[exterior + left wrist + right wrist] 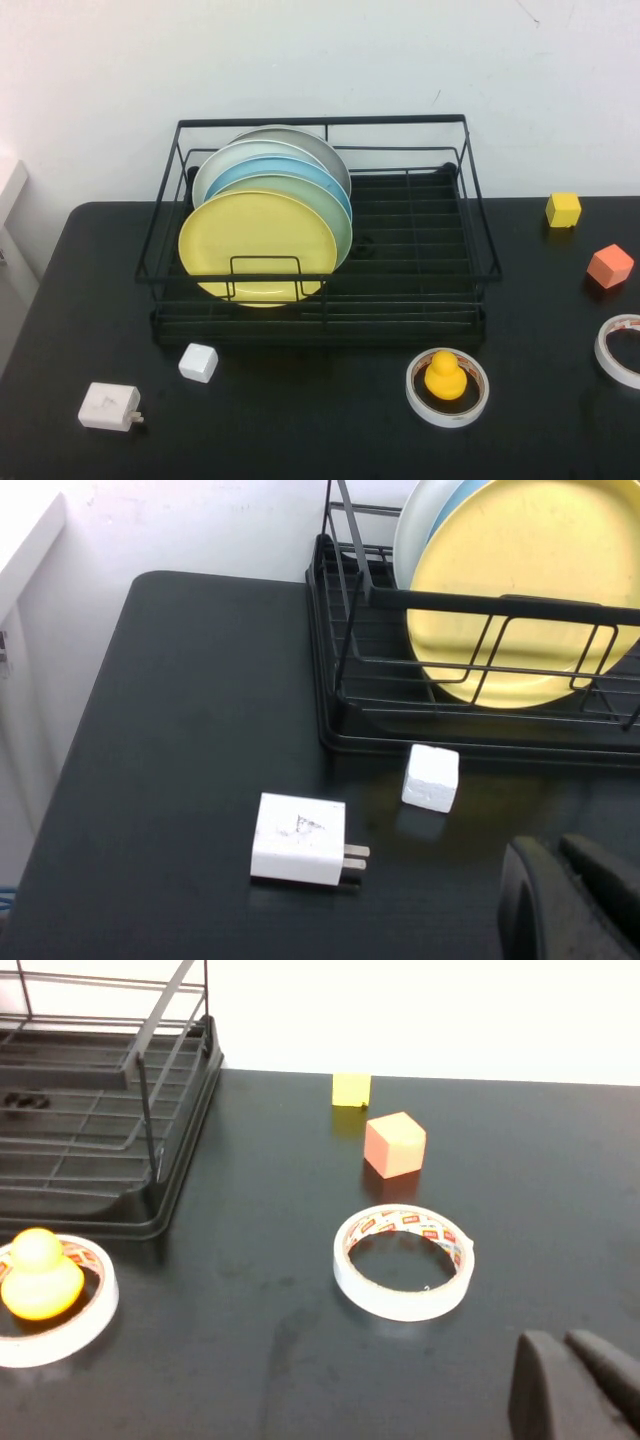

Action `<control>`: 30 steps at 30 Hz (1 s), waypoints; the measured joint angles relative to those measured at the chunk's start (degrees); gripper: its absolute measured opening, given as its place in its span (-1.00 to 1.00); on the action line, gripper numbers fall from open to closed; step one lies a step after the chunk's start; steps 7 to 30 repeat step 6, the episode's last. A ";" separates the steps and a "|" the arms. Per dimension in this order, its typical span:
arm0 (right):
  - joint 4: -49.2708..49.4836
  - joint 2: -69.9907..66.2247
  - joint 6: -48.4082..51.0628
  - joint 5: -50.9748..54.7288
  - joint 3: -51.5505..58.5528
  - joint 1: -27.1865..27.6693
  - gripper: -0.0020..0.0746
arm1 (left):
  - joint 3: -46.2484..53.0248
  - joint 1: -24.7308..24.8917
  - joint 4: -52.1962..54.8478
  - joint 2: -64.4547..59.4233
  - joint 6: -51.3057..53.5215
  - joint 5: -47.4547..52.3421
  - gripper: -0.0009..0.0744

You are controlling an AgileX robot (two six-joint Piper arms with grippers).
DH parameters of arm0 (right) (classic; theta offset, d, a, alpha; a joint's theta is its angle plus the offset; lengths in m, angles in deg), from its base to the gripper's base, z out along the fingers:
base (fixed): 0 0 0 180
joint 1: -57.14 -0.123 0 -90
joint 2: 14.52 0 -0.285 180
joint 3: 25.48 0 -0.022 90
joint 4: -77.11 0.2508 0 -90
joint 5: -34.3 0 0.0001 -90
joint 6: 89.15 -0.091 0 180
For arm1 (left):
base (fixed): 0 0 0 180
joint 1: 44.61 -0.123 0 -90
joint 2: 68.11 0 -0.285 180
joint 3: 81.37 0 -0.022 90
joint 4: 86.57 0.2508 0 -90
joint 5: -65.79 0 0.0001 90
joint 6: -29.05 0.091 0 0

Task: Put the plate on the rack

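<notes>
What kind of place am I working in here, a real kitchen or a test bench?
Most likely a lab test bench, not a kitchen: a bare black table against a plain white wall, with a rack of plates beside unrelated props such as a rubber duck inside a tape roll and coloured cubes.

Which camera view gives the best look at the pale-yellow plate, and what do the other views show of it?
The high view: the pale-yellow plate shows whole, standing on edge at the front of the stack in the rack. The left wrist view shows most of its face through the rack's wires, cut off at the frame's top. The right wrist view shows none of it.
</notes>
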 joint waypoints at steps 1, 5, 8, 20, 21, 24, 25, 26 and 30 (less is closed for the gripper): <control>-0.03 0.00 0.00 0.00 0.00 0.00 -0.95 | 0.00 0.00 0.00 0.00 0.00 0.00 -0.98; -0.12 0.00 -0.04 0.00 0.00 0.00 -0.95 | 0.00 0.00 0.00 0.00 0.00 0.00 -0.98; -0.15 0.00 -0.04 0.00 0.00 0.00 -0.95 | 0.00 0.00 0.00 0.00 0.00 0.00 -0.98; -0.15 0.00 -0.04 0.00 0.00 0.00 -0.95 | 0.00 0.00 0.00 0.00 0.00 0.00 -0.98; -0.15 0.00 -0.04 0.00 0.00 0.00 -0.95 | 0.00 0.00 0.00 0.00 0.00 0.00 -0.98; -0.15 0.00 -0.04 0.00 0.00 0.00 -0.95 | 0.00 0.00 0.00 0.00 0.00 0.00 -0.98; -0.15 0.00 -0.04 0.00 0.00 0.00 -0.95 | 0.00 0.00 0.00 0.00 0.00 0.00 -0.98; -0.15 0.00 -0.04 0.00 0.00 0.00 -0.95 | 0.00 0.00 0.00 0.00 0.00 0.00 -0.98; -0.15 0.00 -0.04 0.00 0.00 0.00 -0.95 | 0.00 0.00 0.00 0.00 0.00 0.00 -0.98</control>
